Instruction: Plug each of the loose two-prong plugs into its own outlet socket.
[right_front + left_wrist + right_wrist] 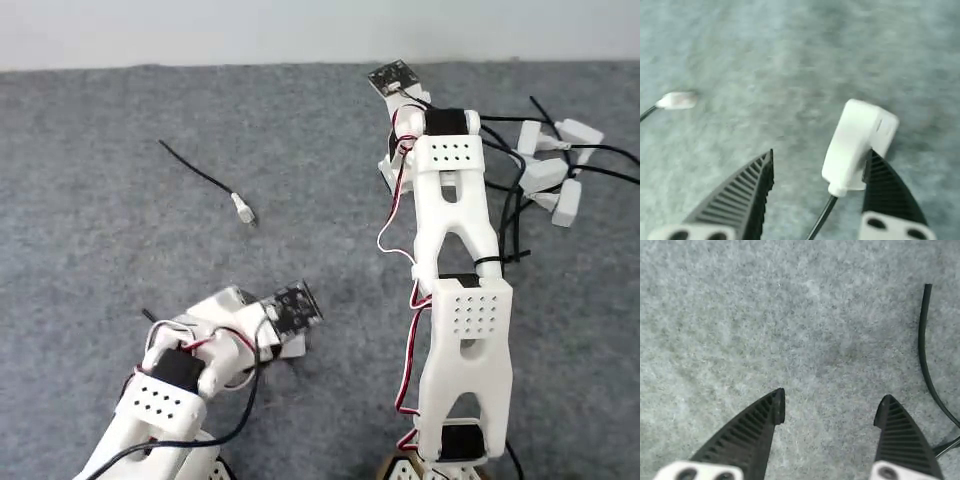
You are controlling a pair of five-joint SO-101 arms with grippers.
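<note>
A white plug block (860,142) with a black cable lies on the grey carpet, touching the inner side of one finger of my left gripper (819,157), which is open around it. From above, that gripper (290,342) sits at the lower left. A small white plug (243,208) on a thin black wire lies loose farther up the carpet, and it also shows as the small plug (677,100) beyond the left fingers. My right gripper (832,397) is open over bare carpet; from above it (388,172) is mostly hidden under its arm at the upper middle.
A cluster of white plugs and socket blocks (548,172) with tangled black cables lies at the upper right, beside the right arm. One black cable (924,340) runs along the carpet next to the right gripper. A pale wall edge borders the carpet's far side.
</note>
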